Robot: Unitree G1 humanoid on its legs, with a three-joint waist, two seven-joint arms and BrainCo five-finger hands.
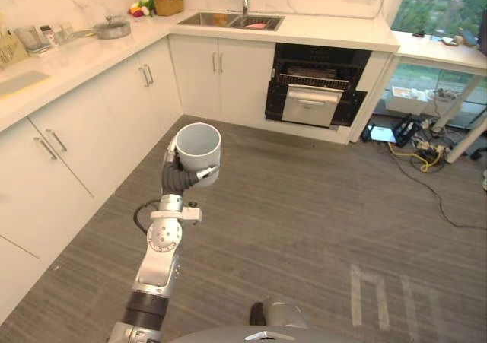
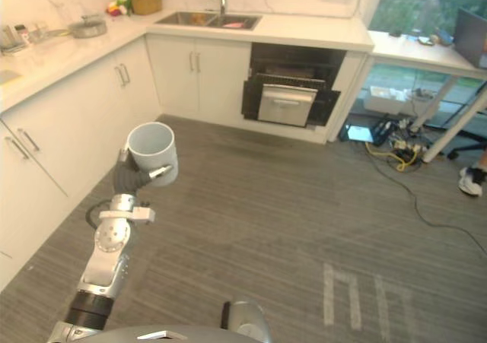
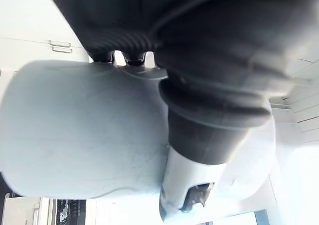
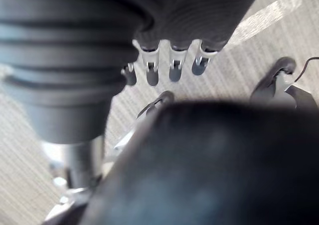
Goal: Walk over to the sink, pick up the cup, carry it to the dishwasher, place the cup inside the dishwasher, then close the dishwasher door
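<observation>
Grey floor (image 1: 319, 206) — pale upright cup (image 1: 202, 159)

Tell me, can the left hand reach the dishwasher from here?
Probably not yet. The left hand, curled round the cup, has a wide stretch of floor between it and the open dishwasher. Nothing stands in the way, though.

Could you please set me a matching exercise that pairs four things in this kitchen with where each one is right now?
Things:
1 cup
2 dishwasher
3 sink
4 basket of produce

Places:
A under the counter, door open
B in the left hand, above the floor
C on the counter, left of the sink
D set into the far counter

Pairs: 1-B, 2-A, 3-D, 4-C
</observation>
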